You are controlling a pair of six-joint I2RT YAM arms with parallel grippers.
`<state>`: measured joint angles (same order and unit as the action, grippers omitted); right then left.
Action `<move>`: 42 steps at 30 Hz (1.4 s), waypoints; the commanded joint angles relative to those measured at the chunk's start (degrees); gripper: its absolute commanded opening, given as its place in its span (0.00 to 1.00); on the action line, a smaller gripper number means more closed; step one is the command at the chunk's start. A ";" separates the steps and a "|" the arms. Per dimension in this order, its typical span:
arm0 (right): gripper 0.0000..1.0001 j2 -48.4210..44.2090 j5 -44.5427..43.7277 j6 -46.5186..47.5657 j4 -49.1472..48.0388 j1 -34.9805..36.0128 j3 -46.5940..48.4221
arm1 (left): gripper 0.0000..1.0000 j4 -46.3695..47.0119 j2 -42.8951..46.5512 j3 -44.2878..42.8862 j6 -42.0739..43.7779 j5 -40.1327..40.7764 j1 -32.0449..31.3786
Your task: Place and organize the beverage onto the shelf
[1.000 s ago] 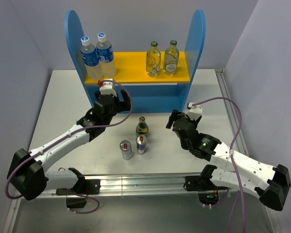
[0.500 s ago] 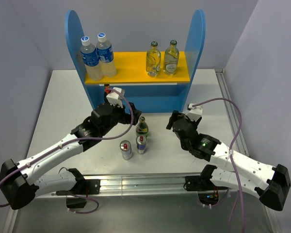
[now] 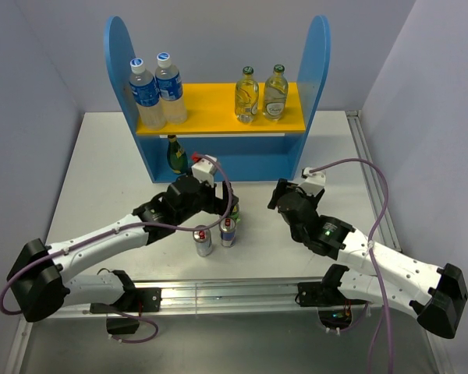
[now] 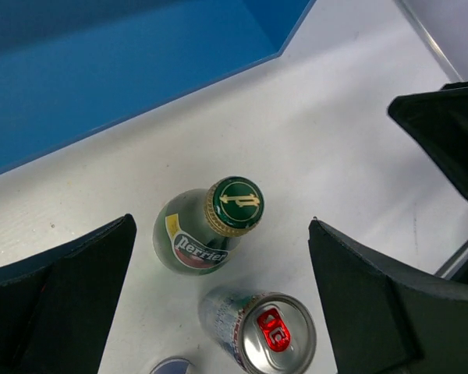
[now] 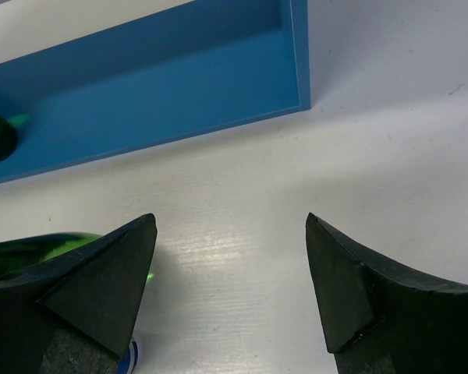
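Observation:
The shelf (image 3: 317, 70) stands at the back. Its yellow upper board (image 3: 218, 113) carries two glass bottles of pale yellow liquid (image 3: 246, 95) (image 3: 276, 93). One dark green bottle (image 3: 174, 154) stands on the lower level. A second green bottle (image 4: 199, 238) stands upright on the table with two cans (image 3: 203, 241) (image 3: 228, 232) just in front of it. My left gripper (image 3: 222, 204) (image 4: 222, 224) hovers open over this bottle, a finger on each side, not touching it. My right gripper (image 3: 275, 196) (image 5: 230, 222) is open and empty over bare table to the right.
Two clear plastic water bottles with blue labels (image 3: 144, 95) (image 3: 170, 88) stand at the left of the upper board. The shelf's blue base (image 5: 179, 78) lies just beyond my right gripper. Grey walls close in the table on three sides, and a metal rail (image 3: 218, 292) runs along its near edge.
My left gripper has drawn back from the shelf's lower level, rightward and nearer, to above the table's green bottle. The green bottle on the lower level is now uncovered. The right arm is still.

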<state>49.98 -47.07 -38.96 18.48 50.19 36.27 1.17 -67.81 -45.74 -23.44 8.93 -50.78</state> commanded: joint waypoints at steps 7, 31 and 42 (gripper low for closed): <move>0.84 -1.46 -1.62 -1.38 -0.46 -0.45 -1.20 | 0.99 8.67 -5.93 0.91 -0.90 5.83 -0.54; 0.84 -0.05 -1.18 -0.85 -2.40 -0.45 -2.17 | 0.00 9.82 -11.82 -0.84 -1.52 19.80 -1.42; 0.84 0.47 -1.18 0.29 -3.10 -0.45 -1.64 | 0.00 13.50 -15.77 -4.98 2.35 33.88 -0.02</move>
<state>50.41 -47.07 -39.09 17.39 50.19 34.15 11.57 -83.05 -48.42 -22.90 38.02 -51.83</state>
